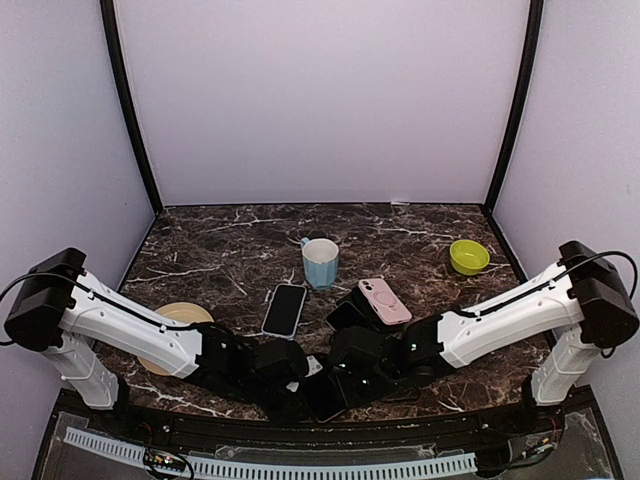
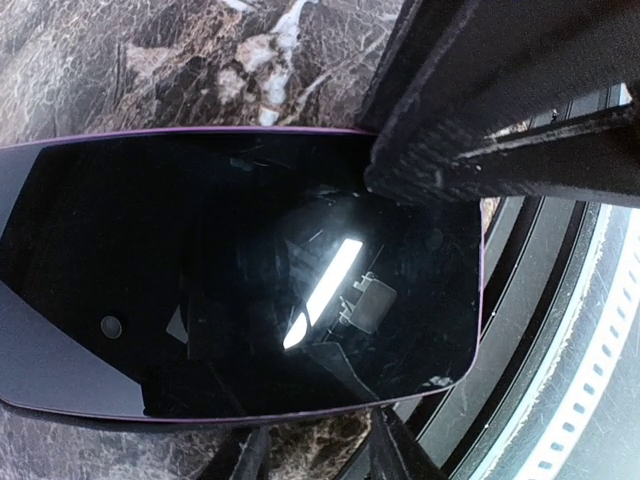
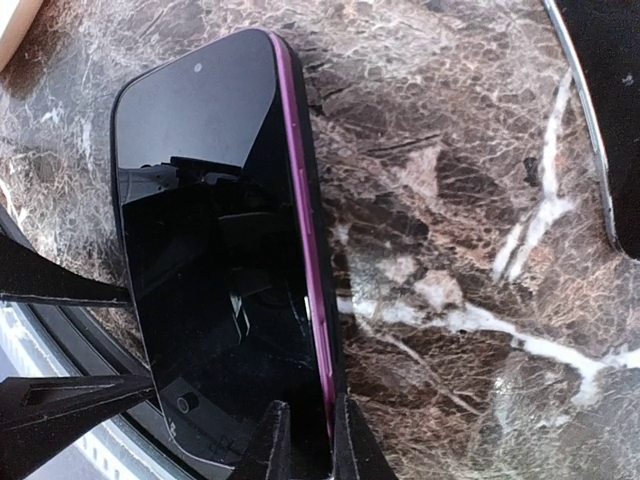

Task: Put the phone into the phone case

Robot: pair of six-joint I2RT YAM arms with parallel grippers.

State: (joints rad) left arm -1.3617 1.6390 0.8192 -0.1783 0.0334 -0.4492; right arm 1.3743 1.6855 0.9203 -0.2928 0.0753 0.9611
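A phone with a black screen and purple edge [image 1: 325, 397] lies at the table's near edge between both grippers. It fills the left wrist view [image 2: 250, 270] and shows in the right wrist view [image 3: 220, 260], where a thin black rim runs outside its purple edge. My right gripper [image 3: 305, 430] is slightly open around that long edge, one finger on the screen and one outside. My left gripper [image 2: 325, 450] is partly shut, its fingertips [image 3: 70, 292] apart against the opposite long edge. A pink phone case [image 1: 384, 301] lies further back, right of centre.
A second black-screened phone [image 1: 285, 309] with a light rim lies mid-table, with a pale blue mug [image 1: 320, 262] behind it. A black object [image 1: 348, 316] sits beside the pink case. A yellow plate [image 1: 180, 315] is at the left, a green bowl [image 1: 468, 256] at the back right.
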